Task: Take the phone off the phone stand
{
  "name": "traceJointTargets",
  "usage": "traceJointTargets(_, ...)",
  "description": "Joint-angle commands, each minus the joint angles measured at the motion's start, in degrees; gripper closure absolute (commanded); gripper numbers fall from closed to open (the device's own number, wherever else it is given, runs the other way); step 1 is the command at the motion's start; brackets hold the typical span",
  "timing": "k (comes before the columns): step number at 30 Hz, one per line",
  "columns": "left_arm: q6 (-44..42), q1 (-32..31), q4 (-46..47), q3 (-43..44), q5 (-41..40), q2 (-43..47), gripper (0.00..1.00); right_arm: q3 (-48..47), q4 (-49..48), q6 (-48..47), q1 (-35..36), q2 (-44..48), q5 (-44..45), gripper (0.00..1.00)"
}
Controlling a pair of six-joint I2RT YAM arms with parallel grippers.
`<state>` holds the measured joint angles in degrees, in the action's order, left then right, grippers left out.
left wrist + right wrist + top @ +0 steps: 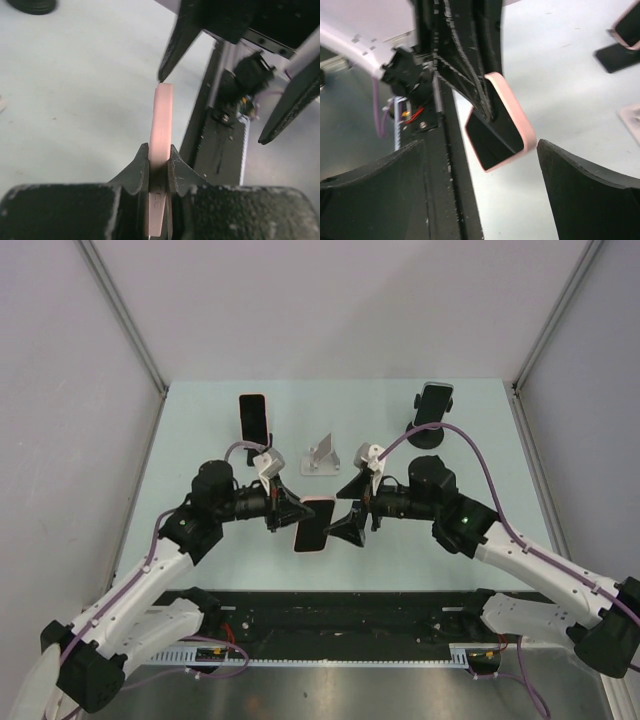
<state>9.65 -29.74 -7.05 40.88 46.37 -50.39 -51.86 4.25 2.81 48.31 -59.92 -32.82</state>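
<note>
A phone in a pink case (314, 526) hangs above the table in front of the arms, with my left gripper (292, 512) shut on it. In the left wrist view the phone (163, 117) stands edge-on between the two black fingers of the left gripper (159, 154). My right gripper (351, 507) faces it from the right, open, with its fingers either side of the phone's free end and apart from it. The right wrist view shows the phone (496, 137) with its dark screen between the wide-apart fingers of the right gripper (480, 145). An empty grey phone stand (322, 455) sits behind.
Another pink-cased phone (252, 417) stands upright on a stand at the back left. A dark phone (434, 404) sits on a round black stand at the back right. A black rail (350, 612) runs along the table's near edge.
</note>
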Motion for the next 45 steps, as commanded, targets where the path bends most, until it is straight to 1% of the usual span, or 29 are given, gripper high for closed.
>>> traceJointTargets(1, 9.1, 1.1, 4.1, 1.5, -17.7, 4.1, 1.00, -0.2, -3.6, 2.8, 1.3, 2.5, 14.7, 0.00)
traceJointTargets(2, 10.6, 1.2, 5.8, 1.0, -19.5, 5.5, 1.00, 0.8, -5.5, 3.7, 1.9, 2.5, 16.6, 0.00)
traceJointTargets(4, 16.3, 1.2, 8.9, -1.6, -23.7, 7.3, 1.00, 2.0, -9.5, 6.1, 3.2, 2.4, 22.4, 0.00)
traceJointTargets(5, 18.6, 1.2, 13.5, -3.2, -27.5, 9.8, 1.00, 2.5, -10.8, 6.6, 5.2, 1.9, 24.7, 0.00)
traceJointTargets(6, 24.4, 1.2, 16.0, -4.8, -29.5, 11.1, 1.00, 3.6, -13.4, 7.3, 6.3, 1.6, 29.2, 0.00)
traceJointTargets(7, 27.3, 1.1, 18.3, -8.5, -31.4, 12.2, 1.00, 3.8, -14.5, 7.4, 7.6, 0.5, 31.8, 0.00)
traceJointTargets(8, 29.7, 1.1, 21.5, -9.9, -35.3, 14.2, 1.00, 4.0, -16.2, 7.4, 10.9, -0.2, 37.7, 0.00)
traceJointTargets(9, 33.6, 1.1, 22.2, -11.0, -36.6, 14.8, 1.00, 4.0, -17.1, 7.2, 12.4, -0.9, 40.3, 0.00)
traceJointTargets(10, 34.8, 1.1, 22.7, -12.3, -37.7, 15.2, 1.00, 4.0, -17.9, 6.6, 14.3, -2.5, 43.1, 0.00)
traceJointTargets(11, 35.8, 1.1, 23.0, -12.6, -38.3, 15.7, 1.00, 4.0, -19.3, 6.5, 17.2, -3.2, 48.5, 0.00)
traceJointTargets(13, 38.2, 1.1, 23.1, -13.1, -38.5, 15.9, 1.00, 4.0, -20.5, 6.9, 19.4, -4.6, 52.5, 0.00)
traceJointTargets(14, 39.6, 1.1, 23.3, -13.2, -38.5, 16.4, 1.00, 4.0, -21.7, 7.1, 21.1, -5.9, 55.8, 0.00)
traceJointTargets(17, 41.3, 1.1, 23.7, -13.7, -39.1, 17.5, 1.00, 4.0, -23.8, 8.3, 22.3, -7.9, 60.3, 0.00)
traceJointTargets(20, 41.9, 1.1, 23.9, -13.7, -38.8, 18.2, 1.00, 3.9, -25.5, 8.4, 22.9, -9.6, 62.3, 0.00)
traceJointTargets(24, 42.7, 1.1, 24.0, -13.7, -37.9, 18.5, 1.00, 3.8, -27.3, 8.4, 23.0, -11.0, 63.0, 0.00)
traceJointTargets(40, 44.4, 0.4, 24.5, -13.5, -35.6, 17.2, 1.00, 1.3, -27.9, 7.7, 23.0, -14.8, 60.9, 0.00)
traceJointTargets(45, 44.7, 0.1, 24.6, -13.5, -34.9, 17.0, 1.00, -0.1, -27.1, 6.9, 23.1, -16.3, 61.8, 0.00)
